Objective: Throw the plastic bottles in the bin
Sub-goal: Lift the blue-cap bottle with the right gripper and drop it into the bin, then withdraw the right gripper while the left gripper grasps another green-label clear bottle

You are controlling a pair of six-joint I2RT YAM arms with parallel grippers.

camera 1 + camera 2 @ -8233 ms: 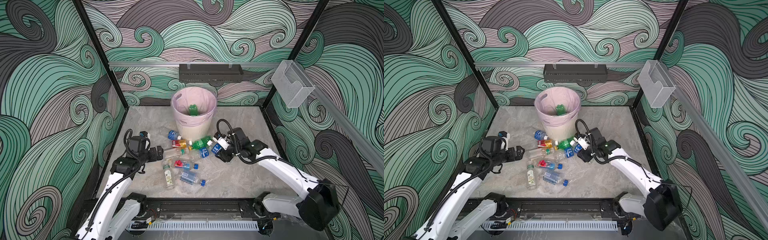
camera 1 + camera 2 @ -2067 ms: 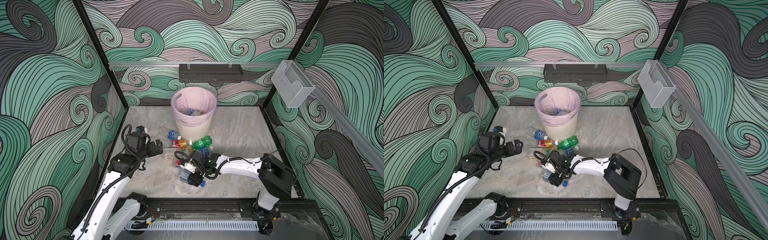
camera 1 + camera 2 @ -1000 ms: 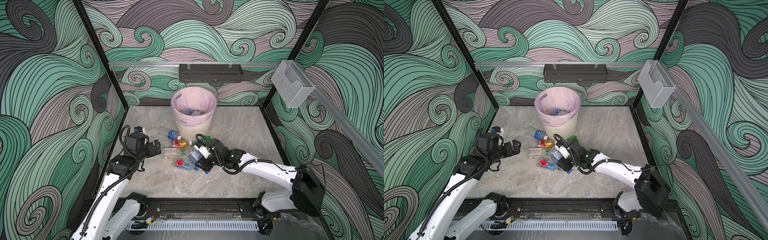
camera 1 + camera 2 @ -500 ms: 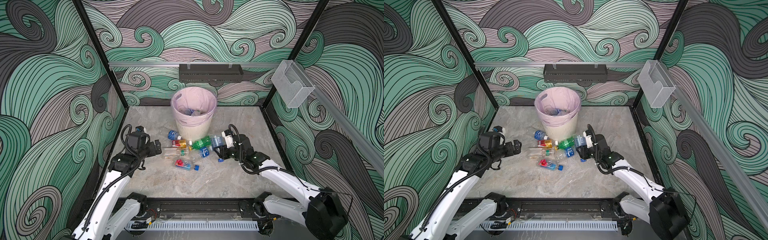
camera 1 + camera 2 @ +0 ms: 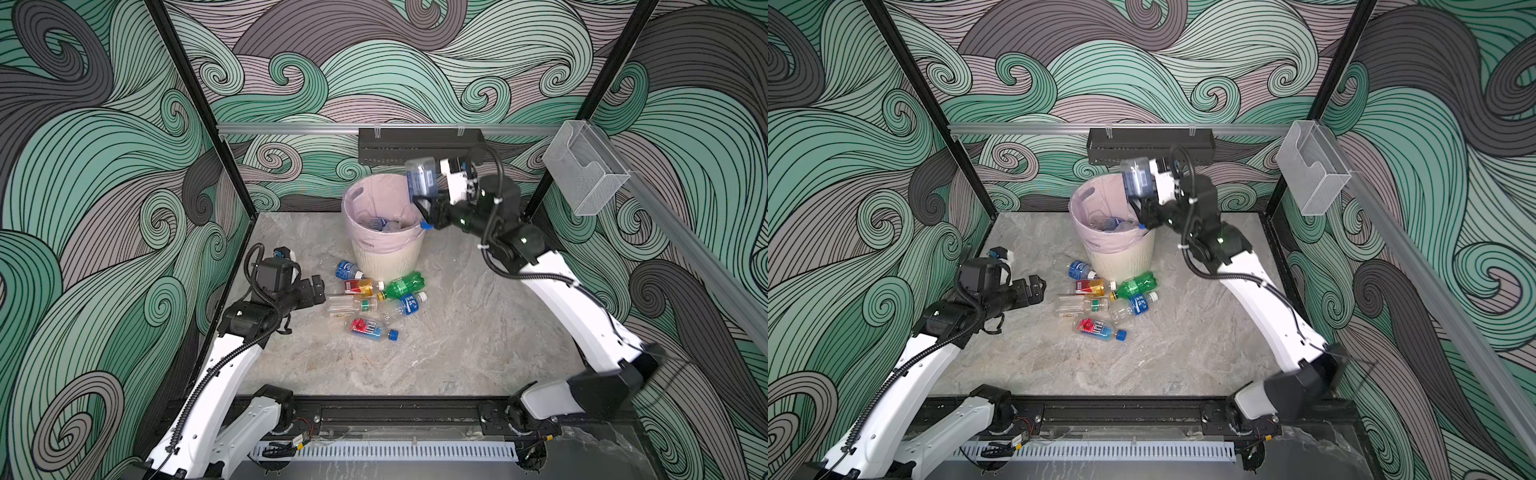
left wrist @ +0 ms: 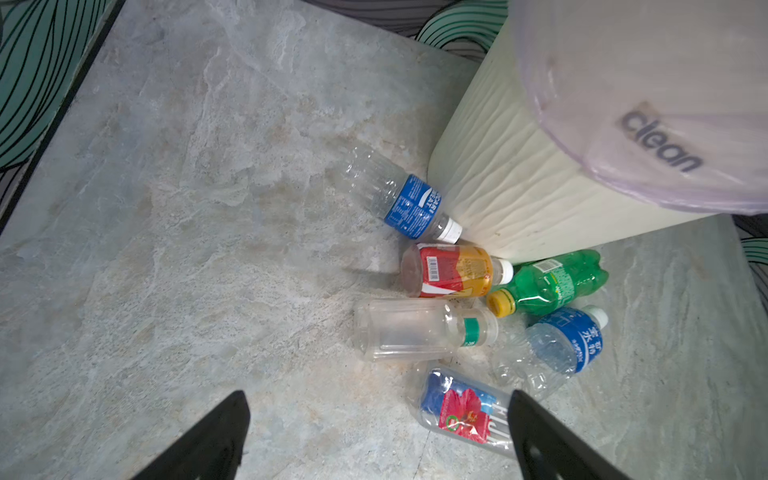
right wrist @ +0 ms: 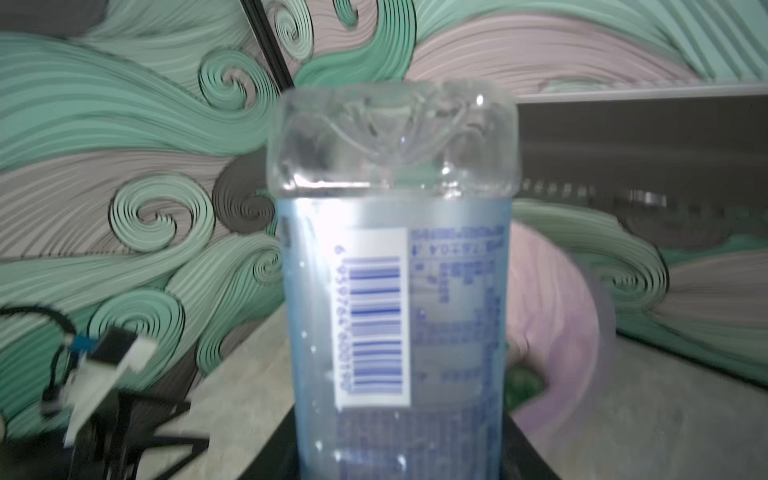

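Blue-labelled bottle [image 7: 399,311] blurred, right gripper [image 7: 401,453] mostly hidden

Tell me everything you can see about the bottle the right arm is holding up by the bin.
The clear bottle is thin, see-through plastic with a pale blue label that carries a white barcode panel. It is upside down and roughly upright: moulded base on top, blue cap showing below. The right gripper holds its lower half between the jaws. It hangs in the air at the right rim of the bin, touching nothing else that shows, and looks empty.
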